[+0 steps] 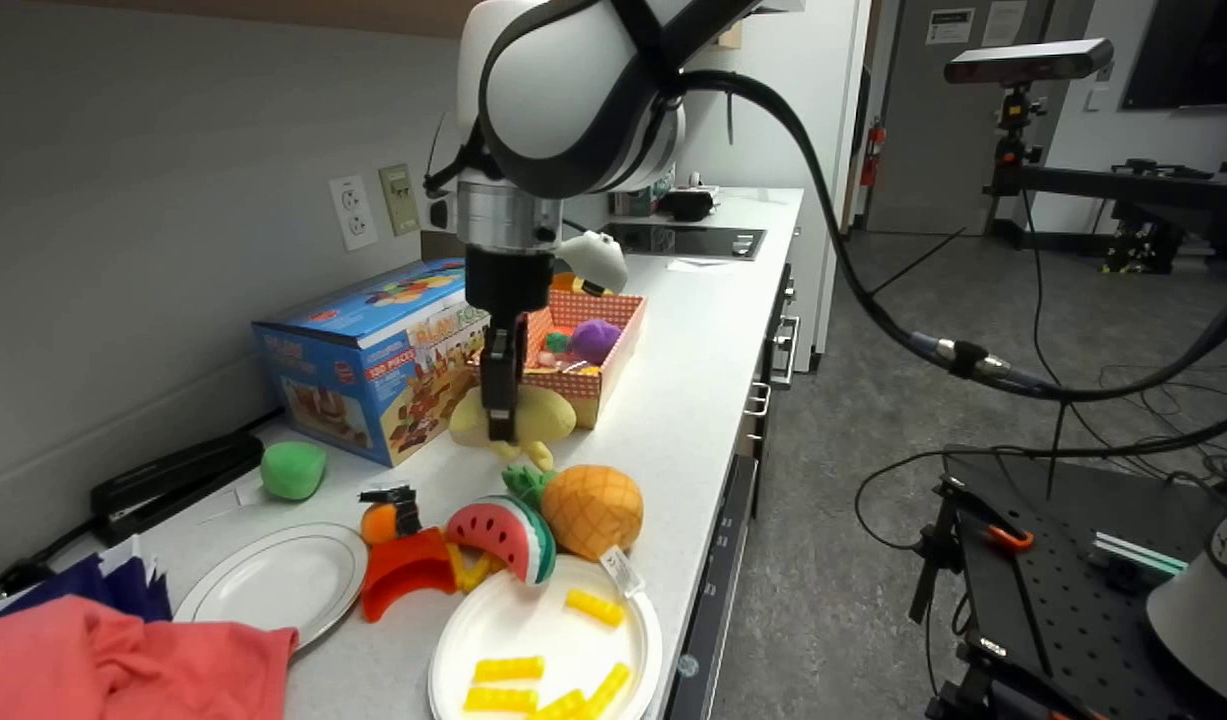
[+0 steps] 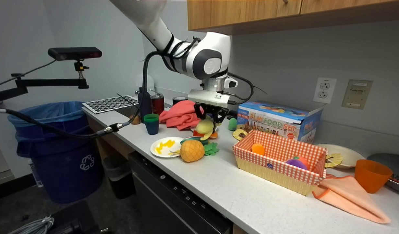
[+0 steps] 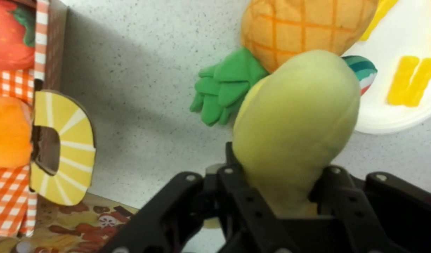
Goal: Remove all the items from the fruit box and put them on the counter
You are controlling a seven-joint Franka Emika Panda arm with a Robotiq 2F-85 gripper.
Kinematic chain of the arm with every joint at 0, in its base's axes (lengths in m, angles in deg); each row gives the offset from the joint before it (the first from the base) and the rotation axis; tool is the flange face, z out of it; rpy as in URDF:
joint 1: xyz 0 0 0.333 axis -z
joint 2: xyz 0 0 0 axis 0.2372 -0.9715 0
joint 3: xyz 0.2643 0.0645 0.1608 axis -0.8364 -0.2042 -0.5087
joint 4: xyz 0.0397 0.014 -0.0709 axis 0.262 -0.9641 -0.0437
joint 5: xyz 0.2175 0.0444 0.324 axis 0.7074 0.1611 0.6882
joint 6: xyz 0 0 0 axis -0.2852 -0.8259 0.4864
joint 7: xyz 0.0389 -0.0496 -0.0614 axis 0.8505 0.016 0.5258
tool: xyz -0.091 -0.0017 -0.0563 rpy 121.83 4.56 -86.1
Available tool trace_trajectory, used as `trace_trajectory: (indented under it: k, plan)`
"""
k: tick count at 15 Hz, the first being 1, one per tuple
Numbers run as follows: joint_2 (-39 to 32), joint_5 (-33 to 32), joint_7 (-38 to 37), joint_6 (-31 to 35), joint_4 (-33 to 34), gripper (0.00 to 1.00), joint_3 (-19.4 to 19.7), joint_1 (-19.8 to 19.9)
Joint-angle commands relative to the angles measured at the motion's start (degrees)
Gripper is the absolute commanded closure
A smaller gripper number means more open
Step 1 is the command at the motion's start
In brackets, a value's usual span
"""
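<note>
Gripper (image 1: 501,427) astride the pale yellow plush fruit (image 3: 296,116); squeezing or loose, I can't tell! Purple fruit (image 1: 595,341) sits in the fruit box (image 2: 271,174)!

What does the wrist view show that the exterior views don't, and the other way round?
Only the wrist view: a downward close-up of the pale yellow toy; I spot no extra object there.

Only the exterior views: the white arm, the wall outlet and the purple piece in the fruit box.

Shared: the pincer, that box, the pineapple and the plate with yellow strips.
</note>
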Motion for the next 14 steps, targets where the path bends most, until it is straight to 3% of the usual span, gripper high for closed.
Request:
trace_trajectory:
  k: [1,5,14]
  plan:
    - [2.55,0.74,4.22,-1.79,-0.56,0.24,-0.67,0.68]
    - [4.20,0.15,7.03,-3.92,0.77,0.00,0.27,1.35]
    - [-0.44,-0.30,4.57,-5.99,7.62,0.00,5.62,4.48]
